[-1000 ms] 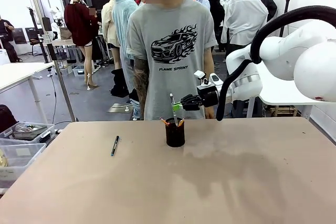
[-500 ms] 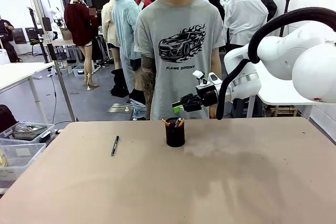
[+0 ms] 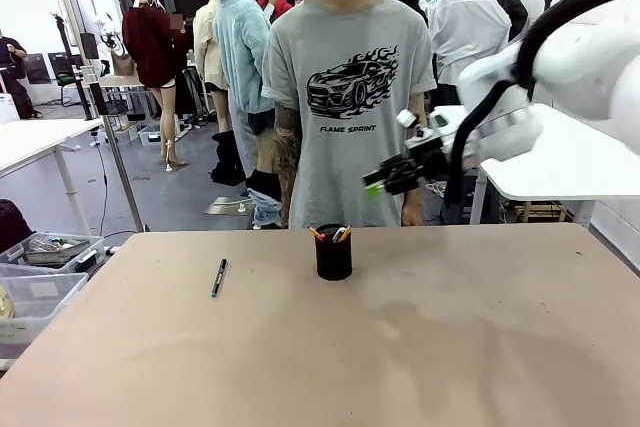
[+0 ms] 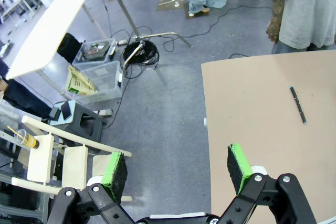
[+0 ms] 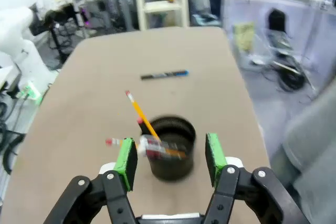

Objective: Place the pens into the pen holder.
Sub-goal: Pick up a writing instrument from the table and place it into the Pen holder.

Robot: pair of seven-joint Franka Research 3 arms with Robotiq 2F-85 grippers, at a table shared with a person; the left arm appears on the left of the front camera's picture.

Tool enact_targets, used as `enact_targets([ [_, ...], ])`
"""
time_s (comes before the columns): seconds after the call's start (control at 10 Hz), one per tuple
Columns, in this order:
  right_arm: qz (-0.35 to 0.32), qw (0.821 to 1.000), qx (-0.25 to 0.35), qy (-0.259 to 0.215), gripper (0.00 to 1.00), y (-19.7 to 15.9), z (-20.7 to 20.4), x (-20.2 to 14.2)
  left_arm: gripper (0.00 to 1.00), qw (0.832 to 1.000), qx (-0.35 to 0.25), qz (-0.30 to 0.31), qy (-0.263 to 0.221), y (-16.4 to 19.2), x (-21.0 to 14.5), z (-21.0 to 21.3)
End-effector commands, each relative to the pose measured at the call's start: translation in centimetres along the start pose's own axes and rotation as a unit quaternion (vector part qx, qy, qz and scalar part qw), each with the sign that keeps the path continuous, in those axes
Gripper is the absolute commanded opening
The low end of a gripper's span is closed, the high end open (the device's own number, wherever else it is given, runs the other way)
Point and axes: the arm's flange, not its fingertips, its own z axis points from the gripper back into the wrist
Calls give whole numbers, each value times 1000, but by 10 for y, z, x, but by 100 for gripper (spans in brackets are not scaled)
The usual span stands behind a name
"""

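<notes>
This is looking like a robotics lab hall: a white robot arm (image 3: 600, 67) is reaching over a plain tan table (image 3: 450, 347), coiled black cables (image 4: 139, 53) are lying on the grey floor (image 4: 157, 114), and clear plastic storage boxes (image 4: 100, 74) are standing beside a white worktable (image 4: 52, 24).

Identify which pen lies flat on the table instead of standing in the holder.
The dark blue-black pen, alone on the table left of the pen holder; the other pens stand inside it.

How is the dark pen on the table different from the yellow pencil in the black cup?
The dark pen lies flat on the table; the yellow pencil leans tilted inside the black cup. The dark pen is blue-black; the yellow pencil is orange-yellow. Both are thin sticks.
</notes>
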Motion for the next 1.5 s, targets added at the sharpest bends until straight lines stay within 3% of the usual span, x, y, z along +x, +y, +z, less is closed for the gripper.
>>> enact_targets([
  [0.0,-77,989,-89,88,66,52,52,6,100,1000,5,3,-3,-2,0,-2],
  [0.3,-204,944,-193,175,66,103,131,8,100,1000,5,3,-3,-2,0,-2],
  [0.5,-278,895,-270,221,66,130,171,8,100,1000,5,3,-3,-2,0,-2],
  [0.6,-326,858,-313,243,66,139,189,8,100,1000,5,3,-3,-2,0,-2],
  [0.9,-395,795,-355,293,66,155,224,20,100,1000,5,3,-3,-2,0,-2],
  [1.0,-424,761,-370,323,66,155,228,25,100,1000,5,3,-3,-2,0,-2],
  [1.2,-461,718,-378,360,66,156,232,28,100,1000,5,3,-3,-2,0,-2],
  [1.4,-446,728,-373,363,66,150,229,14,100,1000,5,3,-3,-2,0,-2],
])
